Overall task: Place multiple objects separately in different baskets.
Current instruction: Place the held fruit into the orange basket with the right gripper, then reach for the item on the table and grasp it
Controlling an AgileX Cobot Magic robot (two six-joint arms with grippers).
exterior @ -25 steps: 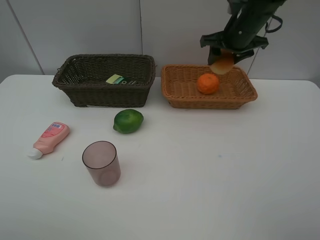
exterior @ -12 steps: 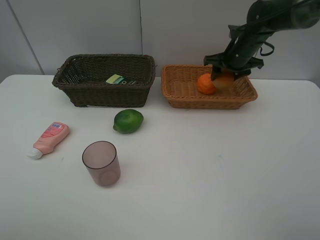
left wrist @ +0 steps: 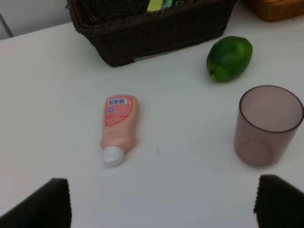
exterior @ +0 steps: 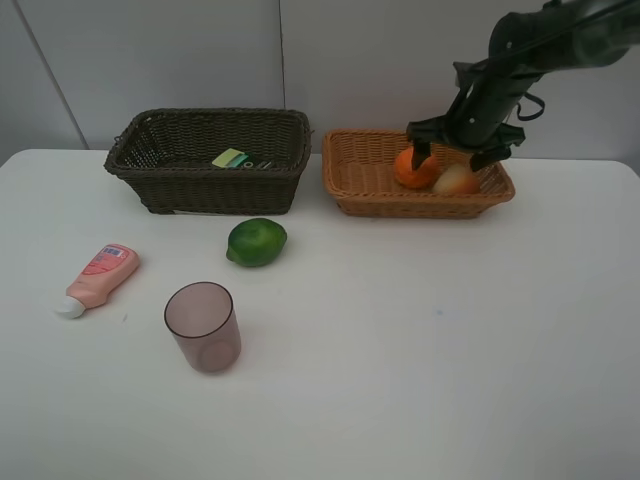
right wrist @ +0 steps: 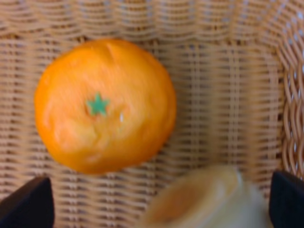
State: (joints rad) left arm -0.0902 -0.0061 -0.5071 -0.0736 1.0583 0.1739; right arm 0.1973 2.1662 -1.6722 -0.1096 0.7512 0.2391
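My right gripper (exterior: 450,157) hangs open over the light orange-tan basket (exterior: 360,205). A pale red-orange round fruit (exterior: 456,180) lies in it just below the fingers, next to the orange mandarin (exterior: 413,168). In the right wrist view the mandarin (right wrist: 104,104) is sharp and the fruit (right wrist: 204,199) is blurred between the spread fingertips (right wrist: 28,204). The lime (exterior: 257,242), pink tube (exterior: 98,278) and mauve cup (exterior: 203,326) are on the table. My left gripper (left wrist: 161,204) is open above the table near the tube (left wrist: 118,127), cup (left wrist: 268,124) and lime (left wrist: 229,58).
The dark brown basket (exterior: 210,185) stands at the back left and holds a dark item with a yellow-green label (exterior: 235,158). The white table (exterior: 420,340) spreads in front of the baskets. A pale wall is behind them.
My right gripper came down into the light basket with the round fruit and opened. The fruit now lies beside the mandarin. Nothing else moved.
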